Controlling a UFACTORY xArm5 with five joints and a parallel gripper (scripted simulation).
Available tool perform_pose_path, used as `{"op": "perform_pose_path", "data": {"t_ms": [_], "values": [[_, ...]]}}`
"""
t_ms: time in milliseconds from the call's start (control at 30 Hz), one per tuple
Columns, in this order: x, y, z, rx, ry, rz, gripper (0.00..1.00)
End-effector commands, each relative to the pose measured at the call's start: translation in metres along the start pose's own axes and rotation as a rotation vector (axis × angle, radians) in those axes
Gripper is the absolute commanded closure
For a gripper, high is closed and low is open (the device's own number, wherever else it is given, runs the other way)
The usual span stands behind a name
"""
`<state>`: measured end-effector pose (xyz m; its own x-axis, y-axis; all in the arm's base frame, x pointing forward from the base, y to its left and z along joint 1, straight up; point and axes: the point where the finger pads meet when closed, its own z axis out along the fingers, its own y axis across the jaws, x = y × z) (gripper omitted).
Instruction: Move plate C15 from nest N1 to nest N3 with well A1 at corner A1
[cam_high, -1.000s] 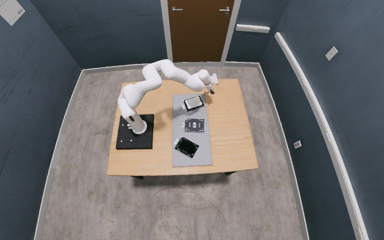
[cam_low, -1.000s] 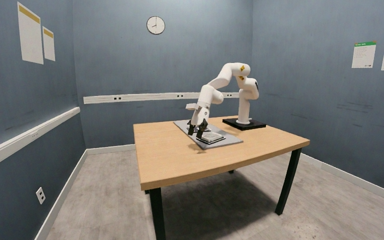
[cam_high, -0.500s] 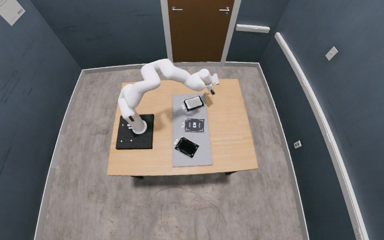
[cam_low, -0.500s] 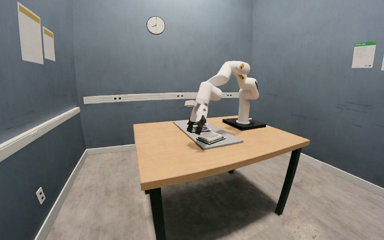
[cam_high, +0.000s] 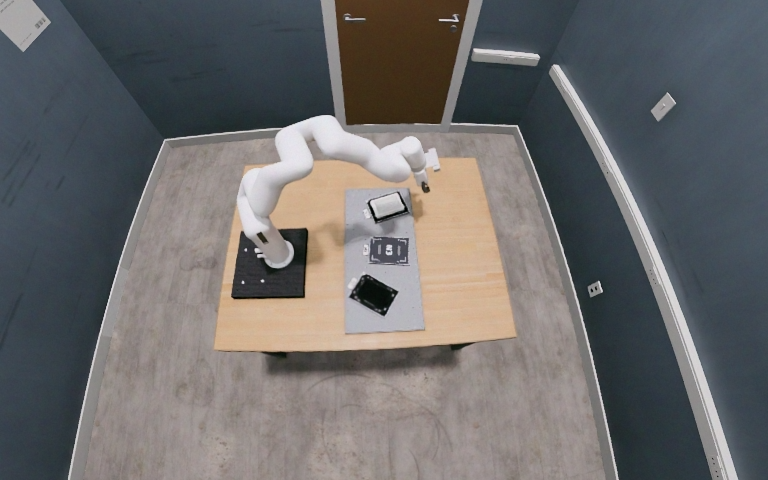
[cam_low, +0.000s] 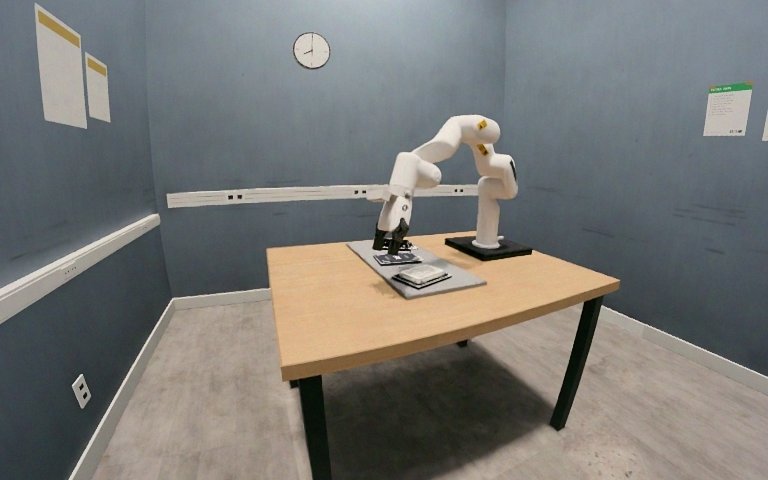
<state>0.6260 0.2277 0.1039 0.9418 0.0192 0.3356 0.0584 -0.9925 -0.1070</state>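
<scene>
A grey mat (cam_high: 384, 260) lies on the wooden table and carries three nests in a row. A white plate (cam_high: 387, 205) sits on the far nest; it also shows in the exterior view (cam_low: 421, 275). The middle nest (cam_high: 388, 250) is empty, with white corner marks (cam_low: 397, 258). A black plate (cam_high: 372, 294) sits on the near nest, turned askew. The plate labels and nest signs are too small to read. My gripper (cam_high: 424, 187) is open and empty, hanging above the table just past the white plate's right end (cam_low: 389, 242).
The arm's black base plate (cam_high: 270, 263) sits on the table left of the mat. The white arm reaches over the mat's far end. Small white signs stand along the mat's left side.
</scene>
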Motion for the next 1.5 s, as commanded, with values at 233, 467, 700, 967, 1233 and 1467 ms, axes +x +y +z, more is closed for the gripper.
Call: {"op": "perform_pose_path", "data": {"t_ms": [233, 467, 700, 967, 1233, 1467], "values": [[-0.004, 0.029, -0.034, -0.035, -0.044, 0.004, 0.0], [-0.01, 0.049, -0.055, -0.038, -0.049, 0.004, 0.0], [-0.017, 0.063, -0.07, -0.056, -0.083, 0.007, 0.0], [-0.024, 0.077, -0.085, -0.069, -0.113, 0.01, 0.0], [-0.035, 0.096, -0.107, -0.072, -0.117, 0.01, 0.0], [-0.045, 0.108, -0.121, -0.085, -0.153, 0.014, 0.0]]}}
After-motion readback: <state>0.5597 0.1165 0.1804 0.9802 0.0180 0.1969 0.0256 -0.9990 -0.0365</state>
